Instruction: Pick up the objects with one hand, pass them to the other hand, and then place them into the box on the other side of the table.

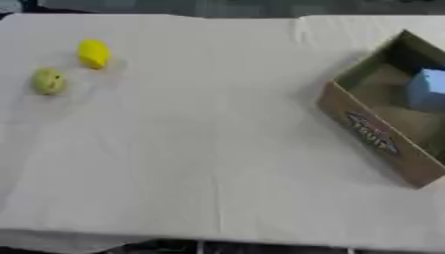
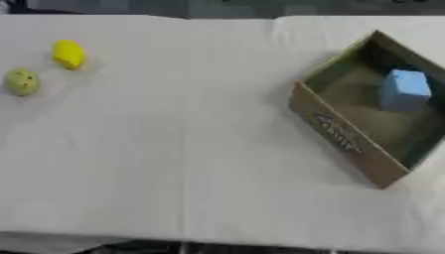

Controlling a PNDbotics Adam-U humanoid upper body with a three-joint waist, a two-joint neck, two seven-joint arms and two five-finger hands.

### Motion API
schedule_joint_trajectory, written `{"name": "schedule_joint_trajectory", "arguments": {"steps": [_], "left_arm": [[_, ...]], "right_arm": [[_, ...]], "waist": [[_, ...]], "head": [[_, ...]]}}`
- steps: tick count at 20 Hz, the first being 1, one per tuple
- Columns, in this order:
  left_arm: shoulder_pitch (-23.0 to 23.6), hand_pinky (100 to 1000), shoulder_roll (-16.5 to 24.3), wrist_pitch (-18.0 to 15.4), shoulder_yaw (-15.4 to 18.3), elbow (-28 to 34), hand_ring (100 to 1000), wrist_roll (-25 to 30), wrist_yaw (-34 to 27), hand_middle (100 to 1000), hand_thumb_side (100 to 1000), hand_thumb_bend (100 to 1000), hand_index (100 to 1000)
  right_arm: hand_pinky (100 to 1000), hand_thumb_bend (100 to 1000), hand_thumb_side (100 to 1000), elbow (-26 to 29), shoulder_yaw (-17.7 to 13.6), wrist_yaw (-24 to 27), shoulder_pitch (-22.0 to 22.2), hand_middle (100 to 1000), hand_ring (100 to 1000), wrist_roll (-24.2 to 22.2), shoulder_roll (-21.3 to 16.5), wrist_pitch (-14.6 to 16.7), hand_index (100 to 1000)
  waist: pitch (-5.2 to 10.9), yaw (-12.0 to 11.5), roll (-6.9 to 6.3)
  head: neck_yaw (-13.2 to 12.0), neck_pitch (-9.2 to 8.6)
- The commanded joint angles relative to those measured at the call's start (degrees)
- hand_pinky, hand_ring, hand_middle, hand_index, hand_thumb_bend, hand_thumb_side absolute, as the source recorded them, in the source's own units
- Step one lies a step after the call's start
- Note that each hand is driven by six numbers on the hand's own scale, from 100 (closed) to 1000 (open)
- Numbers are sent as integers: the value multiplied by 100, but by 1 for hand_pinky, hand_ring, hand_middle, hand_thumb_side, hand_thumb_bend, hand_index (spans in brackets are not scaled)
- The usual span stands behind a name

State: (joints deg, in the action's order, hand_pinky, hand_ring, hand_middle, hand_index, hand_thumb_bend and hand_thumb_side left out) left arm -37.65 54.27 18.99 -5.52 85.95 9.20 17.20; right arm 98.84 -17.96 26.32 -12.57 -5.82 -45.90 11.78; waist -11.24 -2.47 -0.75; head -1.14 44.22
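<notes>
Neither robot hand showed in either view, so their state could not be told. A yellow lemon-shaped object (image 1: 94,53) and a yellow-green round object (image 1: 48,81) lay near each other at the worktop's (image 1: 217,149) far left. A light blue block (image 2: 404,89) sat inside the cardboard box (image 2: 343,134) on the right.

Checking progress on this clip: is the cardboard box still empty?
Not empty. The cardboard box holds a light blue block; the yellow and green objects remain outside on the table.

yellow lemon (image 1: 94,53) and green fruit (image 1: 48,81) far left; blue block (image 2: 404,89) inside tilted cardboard box (image 2: 343,136)
</notes>
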Motion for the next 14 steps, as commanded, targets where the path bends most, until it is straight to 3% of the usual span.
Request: {"name": "schedule_joint_trajectory", "arguments": {"steps": [1,4,7,14], "left_arm": [[-336,814,265,-62,-90,-387,706,577,261,766,587,545,837],[-667,822,194,-128,-237,-883,756,1151,615,789,597,583,874],[-964,836,94,-201,-333,-1324,799,1729,1027,818,549,654,878],[-1494,839,-239,-337,-407,-2212,835,2430,1895,809,506,707,856]], "right_arm": [[969,100,484,12,-75,6,-33,889,807,-112,-203,-9,791],[974,100,476,-10,-60,-5,-18,897,812,-223,-195,-6,819],[978,100,488,-61,-26,42,-1,896,817,-380,-185,-23,826],[977,100,522,-163,5,-110,-19,895,817,-583,-170,-131,756]], "waist": [[25,-3,-51],[34,1,-46],[37,1,-50],[39,2,-61]], "head": [[-38,-11],[-44,-11],[-154,-11],[-320,-11]]}}
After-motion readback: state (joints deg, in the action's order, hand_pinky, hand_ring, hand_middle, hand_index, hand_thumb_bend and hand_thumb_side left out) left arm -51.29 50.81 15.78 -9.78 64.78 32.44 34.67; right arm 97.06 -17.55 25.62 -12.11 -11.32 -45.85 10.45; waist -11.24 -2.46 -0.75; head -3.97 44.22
